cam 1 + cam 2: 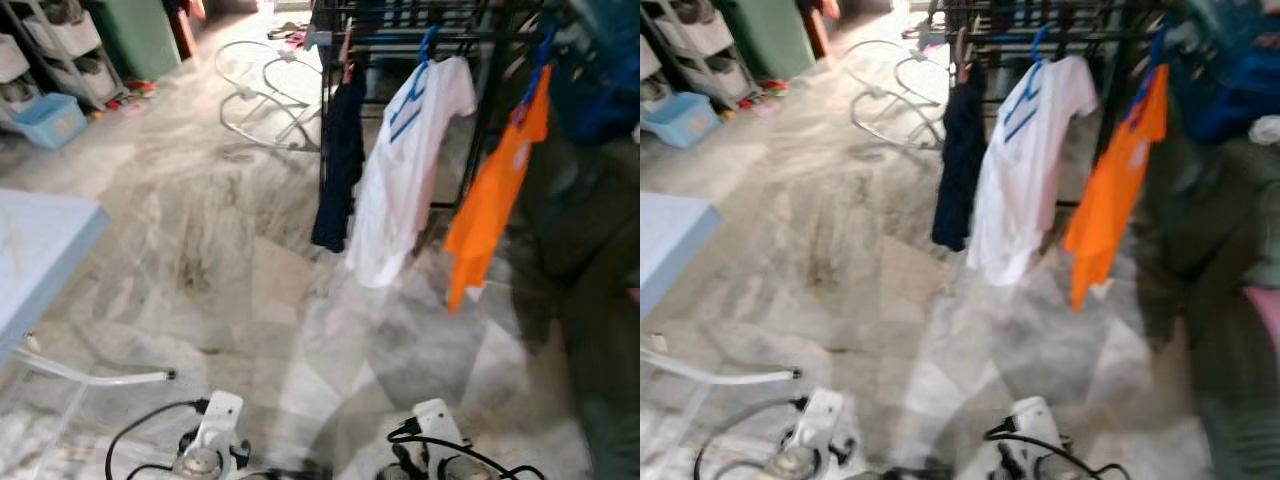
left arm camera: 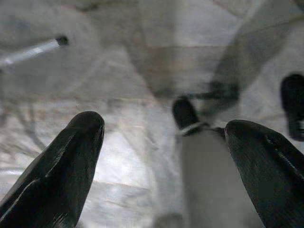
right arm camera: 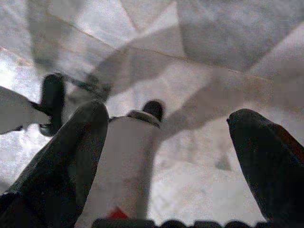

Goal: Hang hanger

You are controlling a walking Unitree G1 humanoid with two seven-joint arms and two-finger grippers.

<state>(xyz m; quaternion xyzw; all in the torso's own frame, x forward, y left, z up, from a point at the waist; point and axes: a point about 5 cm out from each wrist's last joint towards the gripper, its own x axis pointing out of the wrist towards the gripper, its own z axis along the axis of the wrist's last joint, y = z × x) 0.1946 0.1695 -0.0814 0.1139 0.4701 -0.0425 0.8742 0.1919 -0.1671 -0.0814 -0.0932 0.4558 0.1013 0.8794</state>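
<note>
Both arms hang idle, left gripper point(image 2: 161, 156) and right gripper point(image 3: 171, 156) spread wide, holding nothing. Hangers, one blue plastic hanger point(image 1: 428, 45) included, sit on the far black metal rack point(image 1: 400, 25) (garments drying).

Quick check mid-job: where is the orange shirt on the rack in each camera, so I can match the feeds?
Left eye view: orange shirt hangs right of centre, on a blue hanger from the dark rack.
Right eye view: same shirt, slightly nearer the middle.
Left wrist view: not in it; floor past the open left tool.
Right wrist view: not in it; floor past the open right tool.
Shared landmark: the white shirt just left of it, in both eye views.
</note>
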